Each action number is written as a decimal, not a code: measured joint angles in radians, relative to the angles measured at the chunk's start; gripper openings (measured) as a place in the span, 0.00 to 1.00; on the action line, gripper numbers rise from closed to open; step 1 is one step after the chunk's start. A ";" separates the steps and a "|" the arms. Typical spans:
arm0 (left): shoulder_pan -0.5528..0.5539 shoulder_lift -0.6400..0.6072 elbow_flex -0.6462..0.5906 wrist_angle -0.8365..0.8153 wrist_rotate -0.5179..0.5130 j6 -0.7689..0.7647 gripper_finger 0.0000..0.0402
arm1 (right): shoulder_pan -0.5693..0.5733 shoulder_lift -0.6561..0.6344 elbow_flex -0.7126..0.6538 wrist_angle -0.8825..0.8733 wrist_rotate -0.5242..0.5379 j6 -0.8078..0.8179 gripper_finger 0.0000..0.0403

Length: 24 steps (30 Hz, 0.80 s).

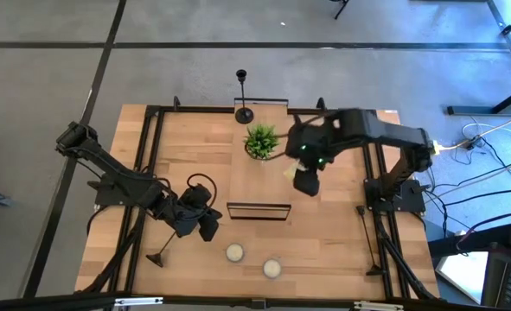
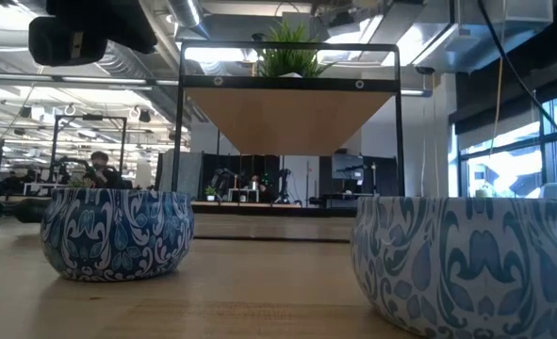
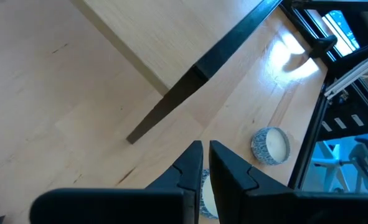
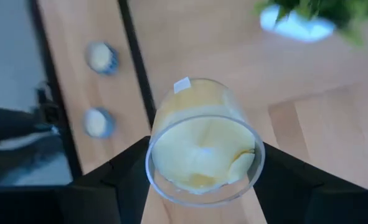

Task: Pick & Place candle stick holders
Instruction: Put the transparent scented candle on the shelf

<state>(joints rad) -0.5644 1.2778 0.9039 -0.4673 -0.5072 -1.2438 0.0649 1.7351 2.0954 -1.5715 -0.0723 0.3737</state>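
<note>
One black candle stick holder [image 1: 242, 95] stands on its round base at the table's far edge. A second one [image 1: 162, 250] shows at the near left, its base toward the near left corner; standing or lying, I cannot tell. The third shows at the right, its base toward the near right corner. My left gripper [image 1: 208, 227] is shut and empty beside the second one, over the table [image 3: 205, 163]. My right gripper [image 1: 307, 181] is right of centre, shut on a glass jar with a yellow candle [image 4: 202, 146]. My right gripper pinches the glass jar's round wall [image 4: 155, 177] between its two fingers [image 4: 124, 177], one on each side of the jar. The jar's open top faces the wrist camera. It hangs clear of the wood below.
A black-framed wooden shelf [image 1: 258, 210] stands mid-table with a green potted plant [image 1: 262, 141] on it, close to my right gripper. Two small candles in blue patterned tins [image 1: 234, 252] [image 1: 272, 268] sit near the front edge, large in the low view [image 2: 118, 234].
</note>
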 joint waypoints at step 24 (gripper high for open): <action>-0.004 0.000 0.000 -0.007 -0.014 -0.011 0.05 | -0.071 0.057 -0.223 0.067 0.237 -0.078 0.59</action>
<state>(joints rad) -0.5686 1.2778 0.9039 -0.4747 -0.5211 -1.2544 -0.0059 1.7921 1.8721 -1.5041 0.1642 0.2958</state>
